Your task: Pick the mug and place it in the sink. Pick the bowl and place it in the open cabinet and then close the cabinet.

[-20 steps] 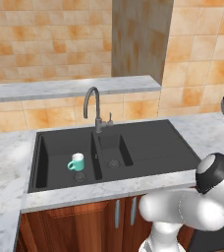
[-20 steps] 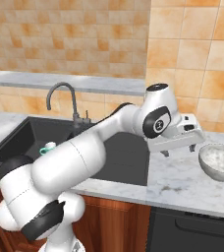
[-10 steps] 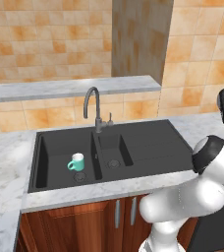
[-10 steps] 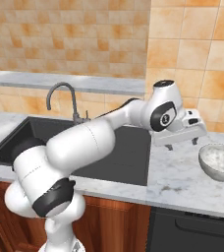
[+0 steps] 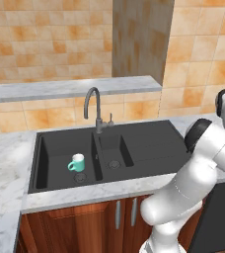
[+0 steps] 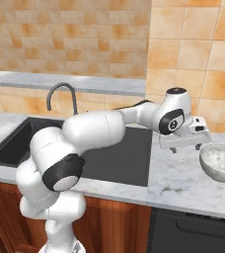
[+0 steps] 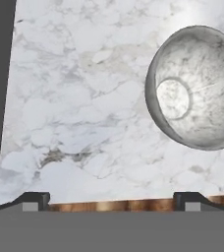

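A small teal mug (image 5: 76,162) stands upright in the left basin of the black sink (image 5: 151,143), left of the grey tap (image 5: 93,105). The sink (image 6: 124,153) also lies under my arm in the right base view. On the marble counter to the sink's right rests the grey speckled bowl (image 6: 222,162), upright and empty. My gripper (image 6: 189,147) hovers over the counter just left of the bowl, open, with nothing between its fingers. Seen from the hand, the bowl (image 7: 195,93) lies at the upper right and the gripper (image 7: 111,201) is apart from it. The cabinet is below the sink.
A marble ledge (image 5: 70,89) runs along the tiled wall behind the sink, with a brown mottled panel (image 5: 141,39) above it. Orange-brown doors (image 5: 99,222) with short handles sit under the counter. A dark appliance front (image 6: 198,232) is below the bowl's counter. The counter's front edge is near the fingertips.
The arm has swung to the right, carrying the open gripper along the counter closer to the bowl. Mug and bowl have not moved.
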